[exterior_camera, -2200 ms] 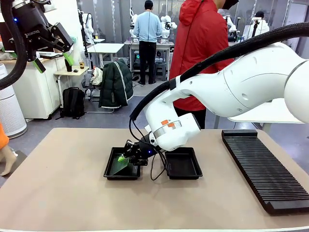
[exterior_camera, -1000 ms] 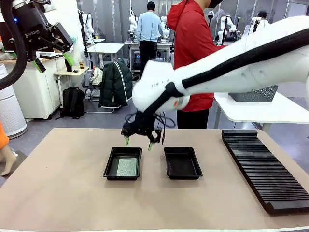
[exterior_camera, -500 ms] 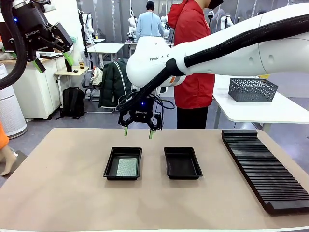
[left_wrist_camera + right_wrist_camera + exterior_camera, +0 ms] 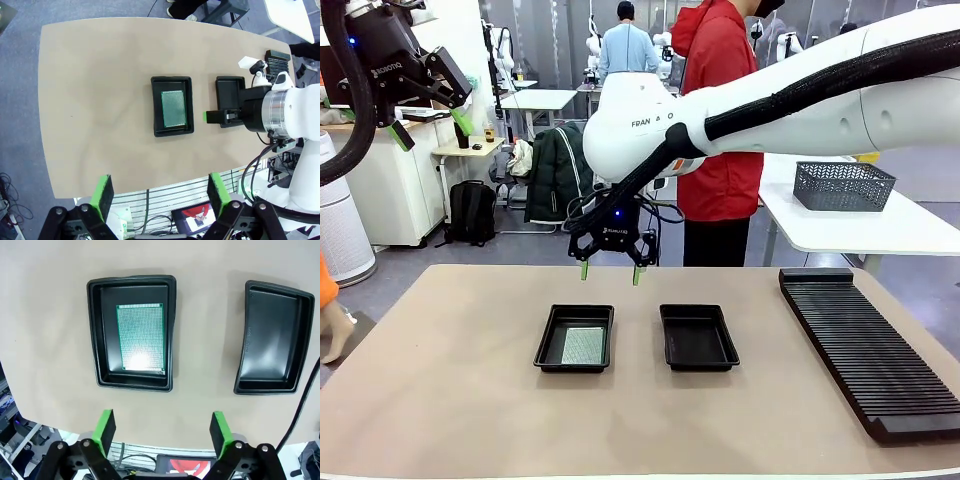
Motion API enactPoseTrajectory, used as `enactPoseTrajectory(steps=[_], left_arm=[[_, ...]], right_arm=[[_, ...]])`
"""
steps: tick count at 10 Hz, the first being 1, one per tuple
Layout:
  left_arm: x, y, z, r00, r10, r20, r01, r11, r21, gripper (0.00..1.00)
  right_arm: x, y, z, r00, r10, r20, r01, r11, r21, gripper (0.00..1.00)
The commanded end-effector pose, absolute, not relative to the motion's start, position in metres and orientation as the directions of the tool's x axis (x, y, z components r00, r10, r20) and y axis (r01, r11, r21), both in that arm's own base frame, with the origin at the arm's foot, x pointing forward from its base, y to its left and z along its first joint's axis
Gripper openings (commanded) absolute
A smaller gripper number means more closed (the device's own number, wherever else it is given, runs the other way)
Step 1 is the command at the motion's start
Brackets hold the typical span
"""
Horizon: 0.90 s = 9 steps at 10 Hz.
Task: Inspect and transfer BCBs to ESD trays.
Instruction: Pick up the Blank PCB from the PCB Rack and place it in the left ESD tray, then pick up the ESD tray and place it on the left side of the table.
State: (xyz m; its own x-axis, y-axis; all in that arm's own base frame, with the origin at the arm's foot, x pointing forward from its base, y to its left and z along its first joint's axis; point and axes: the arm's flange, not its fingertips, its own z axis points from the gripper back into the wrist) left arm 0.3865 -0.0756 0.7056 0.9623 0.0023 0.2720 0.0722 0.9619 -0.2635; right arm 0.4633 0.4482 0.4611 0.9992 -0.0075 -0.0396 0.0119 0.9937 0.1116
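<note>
The right gripper [image 4: 610, 272] hung in the air over the table [image 4: 450, 380] with its green-tipped jaws spread wide and nothing between them. The right wrist view confirmed this, with only bare tabletop in the gap of the right gripper [image 4: 162, 426]. From those jaws, in the front view, the left ESD tray [image 4: 574, 368] sat at about 7 o'clock and the right ESD tray [image 4: 698, 340] at about 4 o'clock, both well below the fingertips. The one BCB [image 4: 140, 337] lay flat on the floor of the left ESD tray [image 4: 132, 385], close to the near and right walls. The right ESD tray [image 4: 272, 337] held nothing. The left gripper [image 4: 432, 128] was parked high at 10 o'clock from the trays, jaws likewise apart and empty, looking down on the whole table past the right gripper. Farther out, a long slotted rack [image 4: 865, 350] lay at 3 o'clock, and a person in a red jacket [image 4: 720, 60] stood at 12 o'clock, close behind the right arm. In my judgement the main risk was the trays, which looked light and unfixed. A low swing of the right arm or its trailing cable could have shoved one and tipped the board against a wall. The arm could also have brushed the person standing so near.
</note>
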Motion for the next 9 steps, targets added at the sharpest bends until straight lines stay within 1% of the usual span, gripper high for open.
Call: enactPoseTrajectory(steps=[1,9], left_arm=[[0.3853,-0.0744,0.7049,0.962,0.006,0.272,0.069,0.961,-0.266,1.00],[0.3853,-0.0744,0.7049,0.962,0.006,0.272,0.069,0.961,-0.266,1.00]], right_arm=[[0.4632,0.4480,0.4618,0.999,-0.009,-0.048,0.014,0.992,0.121,1.00],[0.4632,0.4480,0.4618,0.999,-0.009,-0.048,0.014,0.992,0.121,1.00]])
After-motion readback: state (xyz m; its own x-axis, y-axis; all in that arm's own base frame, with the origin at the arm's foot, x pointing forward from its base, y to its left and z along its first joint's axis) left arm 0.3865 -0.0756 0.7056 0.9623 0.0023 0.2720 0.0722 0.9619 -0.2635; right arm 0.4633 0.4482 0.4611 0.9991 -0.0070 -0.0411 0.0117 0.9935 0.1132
